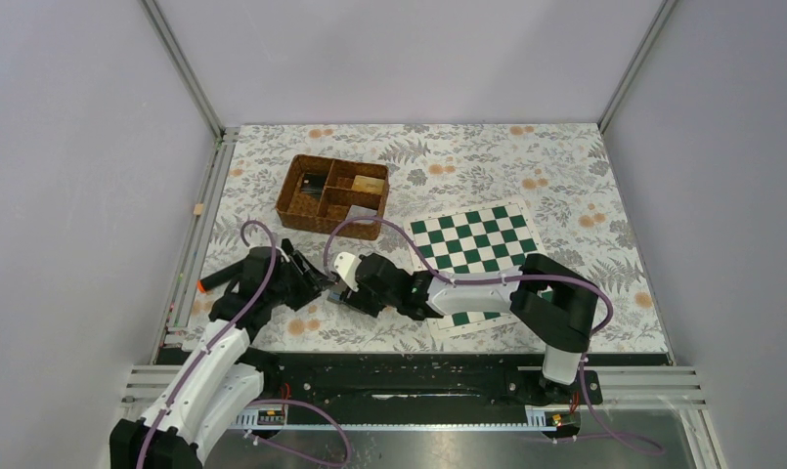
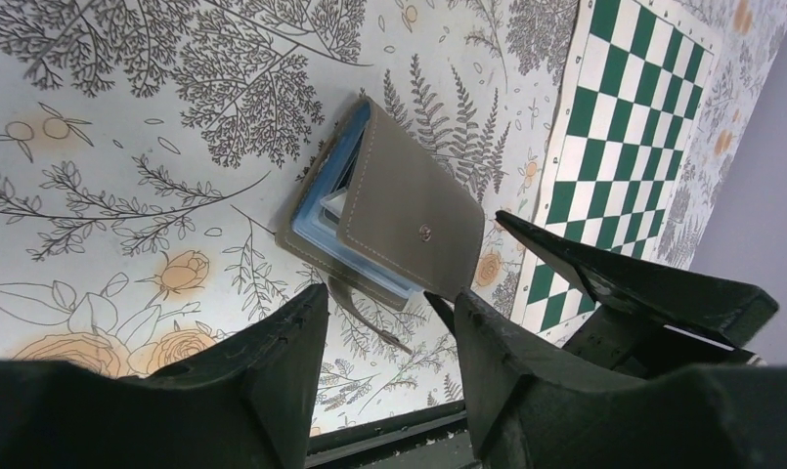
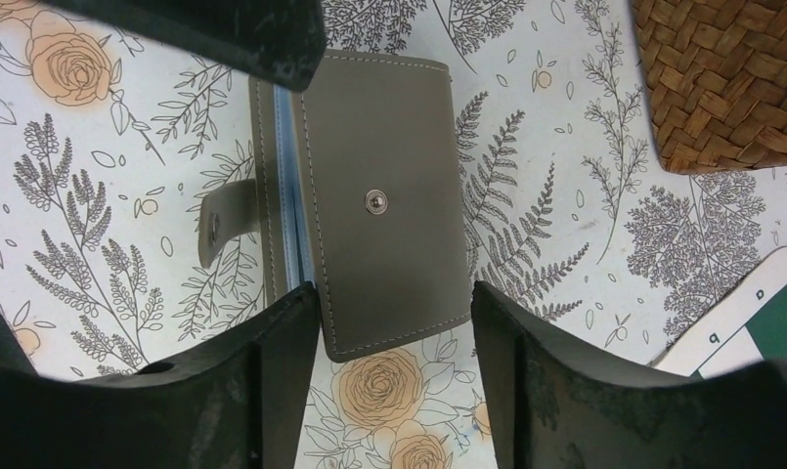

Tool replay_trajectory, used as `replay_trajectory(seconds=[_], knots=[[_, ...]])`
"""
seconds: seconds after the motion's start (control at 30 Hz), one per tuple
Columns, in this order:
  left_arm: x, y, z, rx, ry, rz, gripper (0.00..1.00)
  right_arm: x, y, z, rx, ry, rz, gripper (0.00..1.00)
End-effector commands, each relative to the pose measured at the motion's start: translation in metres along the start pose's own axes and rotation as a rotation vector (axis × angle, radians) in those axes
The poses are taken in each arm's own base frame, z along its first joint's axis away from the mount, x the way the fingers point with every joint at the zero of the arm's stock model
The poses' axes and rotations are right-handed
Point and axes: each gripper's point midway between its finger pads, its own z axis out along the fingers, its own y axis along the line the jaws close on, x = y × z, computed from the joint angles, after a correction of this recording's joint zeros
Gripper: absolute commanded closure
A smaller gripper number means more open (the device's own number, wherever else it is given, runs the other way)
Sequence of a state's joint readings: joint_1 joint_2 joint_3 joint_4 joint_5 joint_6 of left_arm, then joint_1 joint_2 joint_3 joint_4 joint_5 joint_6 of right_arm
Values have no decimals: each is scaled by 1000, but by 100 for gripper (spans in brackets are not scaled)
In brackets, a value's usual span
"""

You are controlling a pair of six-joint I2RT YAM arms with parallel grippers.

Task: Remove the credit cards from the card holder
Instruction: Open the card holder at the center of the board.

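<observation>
The card holder [image 2: 389, 210] lies on the floral tablecloth, folded nearly shut, grey outside with light blue sleeves showing at its open edge. Its snap strap [image 3: 218, 225] hangs loose and unfastened. It also shows in the right wrist view [image 3: 379, 205]. A pale card edge [image 2: 332, 205] peeks from the sleeves; the cards are otherwise hidden. My left gripper [image 2: 389, 315] is open, just short of the holder. My right gripper [image 3: 394, 295] is open, its fingertips flanking the holder's near edge. In the top view both grippers [image 1: 321, 278] [image 1: 348, 289] meet over the holder and hide it.
A brown wicker compartment basket [image 1: 332, 195] stands behind the grippers and shows at the top right of the right wrist view [image 3: 731, 78]. A green-and-white chessboard mat [image 1: 475, 244] lies to the right. The table's front rail is close in front of the left gripper.
</observation>
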State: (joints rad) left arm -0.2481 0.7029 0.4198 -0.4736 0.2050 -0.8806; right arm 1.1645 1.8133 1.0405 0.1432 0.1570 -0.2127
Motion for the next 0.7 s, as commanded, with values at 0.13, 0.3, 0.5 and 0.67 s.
replay_trajectory(seconds=[0.13, 0.3, 0.5, 0.67], knots=[[7, -8, 10, 77, 40, -2, 52, -18, -17, -3, 94, -52, 10, 50], [16, -11, 17, 127, 90, 12, 53, -22, -18, -5, 106, -82, 34, 73], [26, -12, 25, 152, 150, 9, 57, -23, -16, -8, 93, -87, 67, 100], [22, -19, 22, 171, 137, 17, 58, -35, -1, -32, -4, -74, 173, 100]])
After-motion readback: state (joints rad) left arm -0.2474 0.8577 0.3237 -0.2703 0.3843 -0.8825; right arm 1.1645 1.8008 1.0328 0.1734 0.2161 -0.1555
